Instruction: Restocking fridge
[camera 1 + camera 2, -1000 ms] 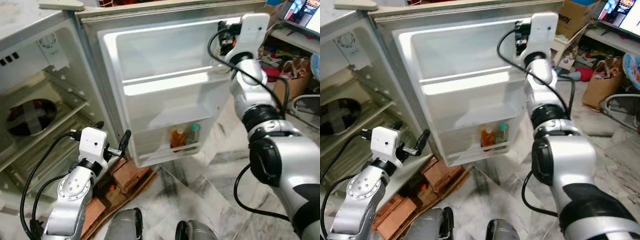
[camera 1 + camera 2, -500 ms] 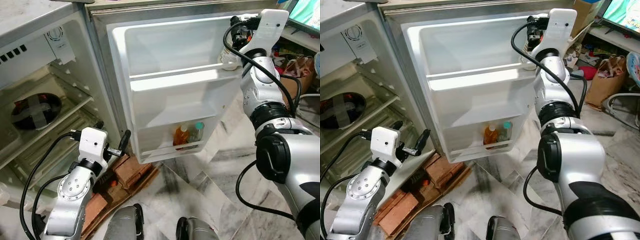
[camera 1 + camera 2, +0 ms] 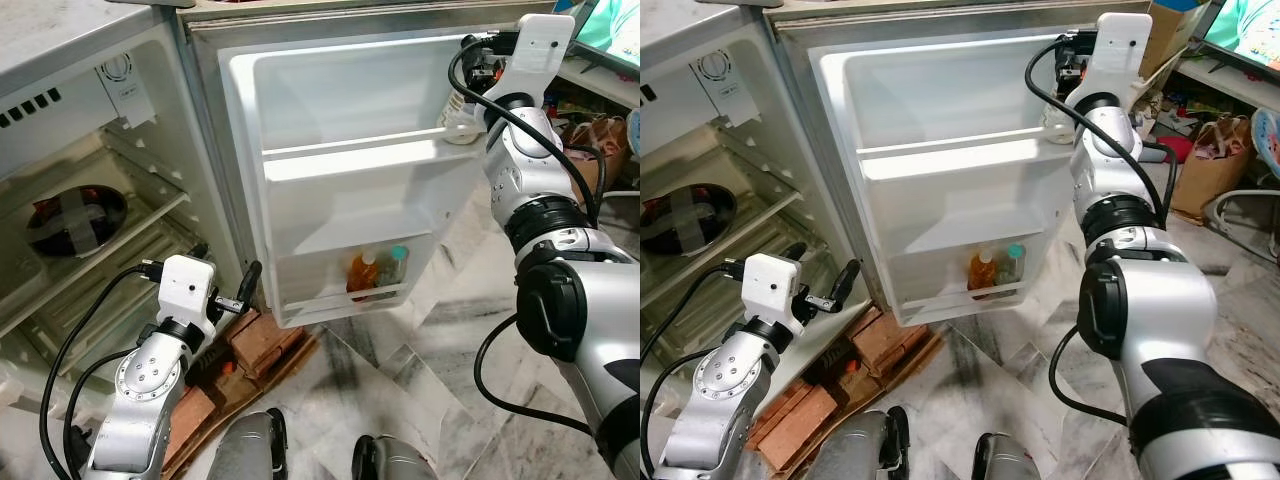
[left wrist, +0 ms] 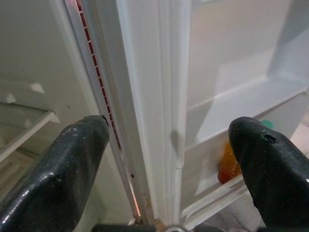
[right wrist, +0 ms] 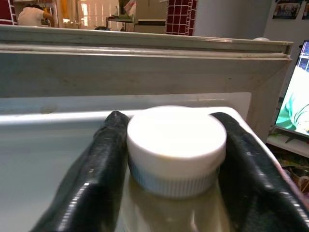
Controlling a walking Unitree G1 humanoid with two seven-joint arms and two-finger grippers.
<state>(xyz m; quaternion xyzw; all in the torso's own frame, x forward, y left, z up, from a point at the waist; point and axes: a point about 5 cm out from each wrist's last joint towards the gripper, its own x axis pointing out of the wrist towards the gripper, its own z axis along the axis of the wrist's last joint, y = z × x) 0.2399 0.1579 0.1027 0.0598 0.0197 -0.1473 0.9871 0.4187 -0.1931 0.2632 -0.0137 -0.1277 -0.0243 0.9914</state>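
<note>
Placing a bottle (image 5: 176, 145) on the fridge door's upper shelf (image 3: 350, 160).
Your right pincer (image 5: 176, 159) grips its white cap; lower, then release. Left pincer (image 4: 169, 159) hangs spread, idle.

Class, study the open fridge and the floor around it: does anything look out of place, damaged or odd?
One oddity: reddish bricks and flattened cardboard lie on the marble floor under the open fridge door. Otherwise things look orderly: two bottles stand upright in the bottom door shelf, and the right gripper holds a white-capped bottle at the upper shelf.
</note>
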